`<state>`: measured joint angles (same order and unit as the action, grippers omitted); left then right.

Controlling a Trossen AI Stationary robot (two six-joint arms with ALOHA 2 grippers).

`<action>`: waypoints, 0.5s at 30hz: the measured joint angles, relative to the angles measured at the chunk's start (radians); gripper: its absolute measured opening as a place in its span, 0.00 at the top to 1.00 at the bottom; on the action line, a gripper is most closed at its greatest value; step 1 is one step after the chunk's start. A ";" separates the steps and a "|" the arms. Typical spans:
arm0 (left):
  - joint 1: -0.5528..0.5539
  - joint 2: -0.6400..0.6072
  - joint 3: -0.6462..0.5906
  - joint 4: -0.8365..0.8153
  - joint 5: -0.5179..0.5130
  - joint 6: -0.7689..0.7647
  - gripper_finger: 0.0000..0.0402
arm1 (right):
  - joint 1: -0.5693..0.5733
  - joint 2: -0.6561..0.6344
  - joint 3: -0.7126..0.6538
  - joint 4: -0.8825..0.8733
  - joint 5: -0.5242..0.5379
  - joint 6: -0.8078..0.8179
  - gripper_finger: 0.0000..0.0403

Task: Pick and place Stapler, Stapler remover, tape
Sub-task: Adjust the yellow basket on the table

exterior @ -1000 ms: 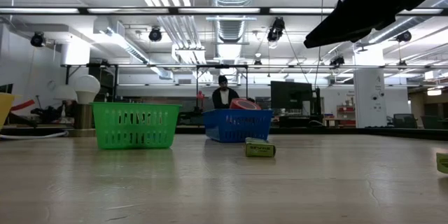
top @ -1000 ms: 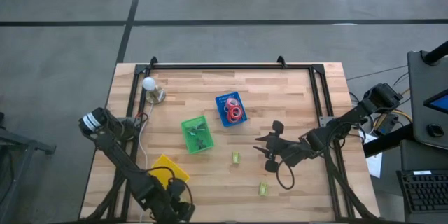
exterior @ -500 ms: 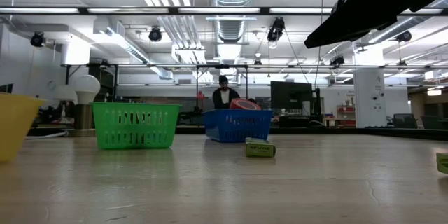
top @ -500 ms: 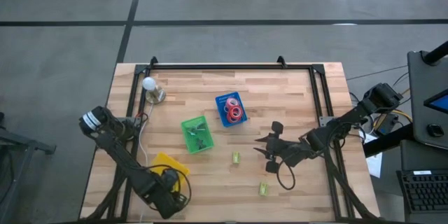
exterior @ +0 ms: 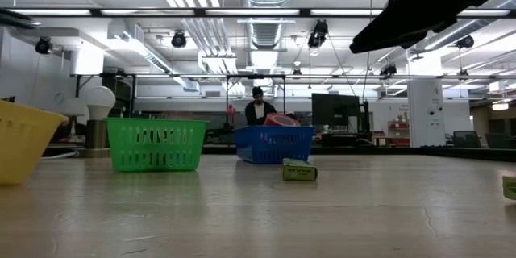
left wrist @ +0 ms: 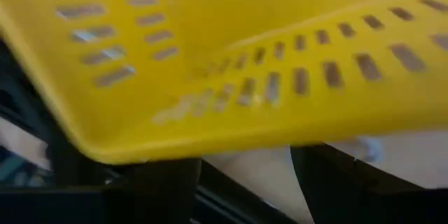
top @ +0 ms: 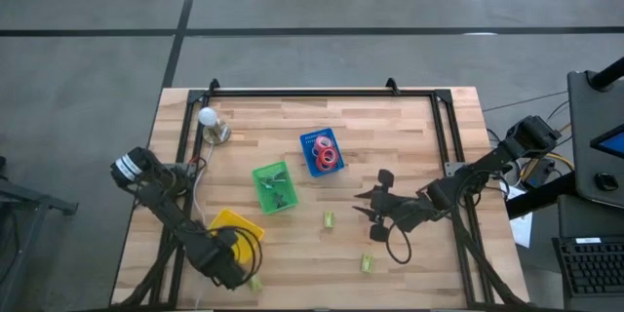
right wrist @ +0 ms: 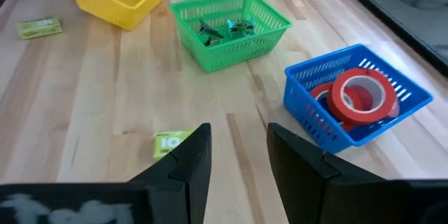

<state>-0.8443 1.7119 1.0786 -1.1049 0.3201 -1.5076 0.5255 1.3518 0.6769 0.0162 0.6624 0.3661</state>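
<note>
yellow bin (top: 237, 228), lamp (top: 210, 124), wooden table (top: 390, 136)

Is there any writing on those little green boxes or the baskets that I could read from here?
"10": on the nearest small green box, apparently; blurry.
The box by the yellow basket: print too blurred to read.
The box at table height: unreadable.
Baskets: no writing visible.

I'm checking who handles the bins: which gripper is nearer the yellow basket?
The left gripper: it sits right at the yellow basket, at its near edge. The right gripper hovers open far across the table, beyond the green basket.
</note>
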 joint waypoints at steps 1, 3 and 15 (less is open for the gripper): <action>0.007 0.000 -0.001 -0.014 -0.013 0.024 0.45 | 0.000 0.000 0.000 0.000 -0.009 0.005 0.66; 0.024 0.000 -0.001 -0.025 -0.027 0.056 0.45 | 0.000 0.000 0.000 0.000 -0.012 0.008 0.66; 0.089 -0.001 0.018 -0.113 -0.108 0.085 0.45 | 0.000 0.000 -0.001 -0.002 -0.012 0.020 0.66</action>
<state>-0.7551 1.7111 1.0963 -1.2179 0.2125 -1.4227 0.5255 1.3518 0.6764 0.0139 0.6502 0.3862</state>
